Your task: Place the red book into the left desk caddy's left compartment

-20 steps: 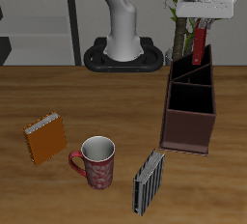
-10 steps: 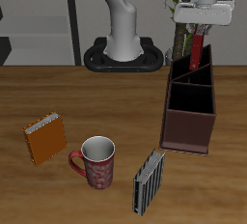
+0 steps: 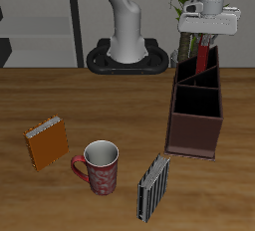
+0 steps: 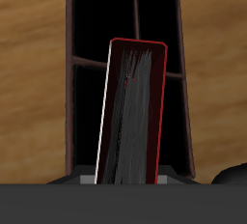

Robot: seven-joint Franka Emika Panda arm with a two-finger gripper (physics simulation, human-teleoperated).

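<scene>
Red book (image 3: 203,55) hangs upright over left desk caddy (image 3: 195,115), above its rear compartments. Mug (image 3: 98,166) sits between orange book (image 3: 46,142) and striped book (image 3: 152,186), near front edge.

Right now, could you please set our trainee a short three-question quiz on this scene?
1. True or false: the red book lies flat on the table.
2. What does the gripper hold? A) the red mug B) the red book C) the orange book
3. Fill in: the red book hangs above the left desk ____.

Key: 1 false; 2 B; 3 caddy.
</scene>
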